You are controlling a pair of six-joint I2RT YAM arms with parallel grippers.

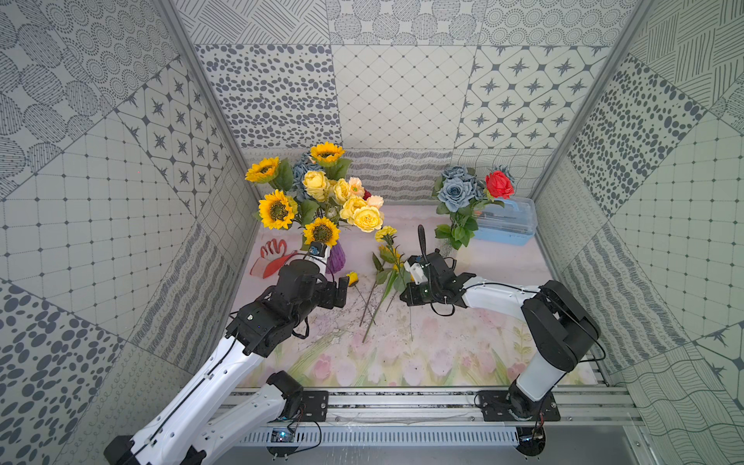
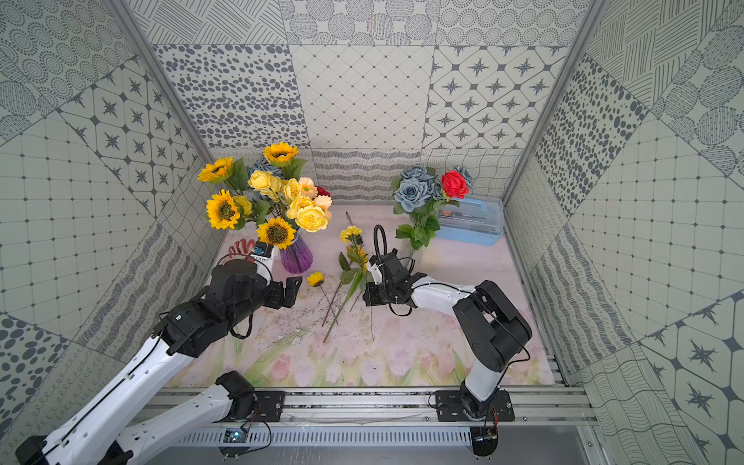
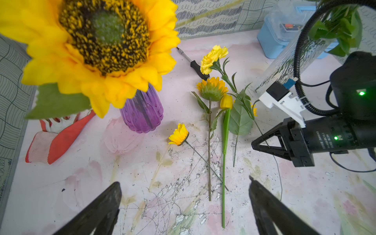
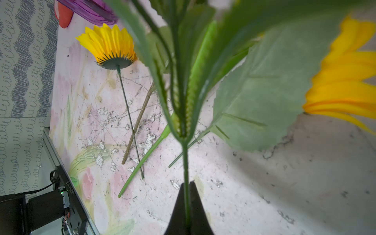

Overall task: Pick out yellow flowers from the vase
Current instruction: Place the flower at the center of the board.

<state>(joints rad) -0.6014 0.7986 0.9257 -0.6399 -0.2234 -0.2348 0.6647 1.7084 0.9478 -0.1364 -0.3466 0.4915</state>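
On the table (image 1: 503, 257), several yellow flowers (image 3: 179, 136) lie out.
Sunflowers (image 1: 276, 209), roses (image 1: 367, 218) wait in the vase (image 3: 142, 114); right pincer (image 4: 187, 189) clamps the carnation (image 3: 213, 58) stem, left pincer (image 3: 184, 182) gapes empty.

The purple ribbed glass vase (image 1: 337, 259), holding the yellow fabric sunflowers and roses (image 1: 318, 197), stands at the back left of the flower-printed tabletop (image 1: 463, 322), with a red-and-white work glove (image 1: 270, 261) lying to its left. A clear textured glass vase (image 3: 280, 65) stands back right, just before and left of a pale blue lidded plastic box (image 1: 511, 229). Between the vases, loose yellow long-stemmed artificial flowers (image 3: 211, 89) lie with heads towards the back wall, a black-handled screwdriver (image 3: 196, 66) behind them.
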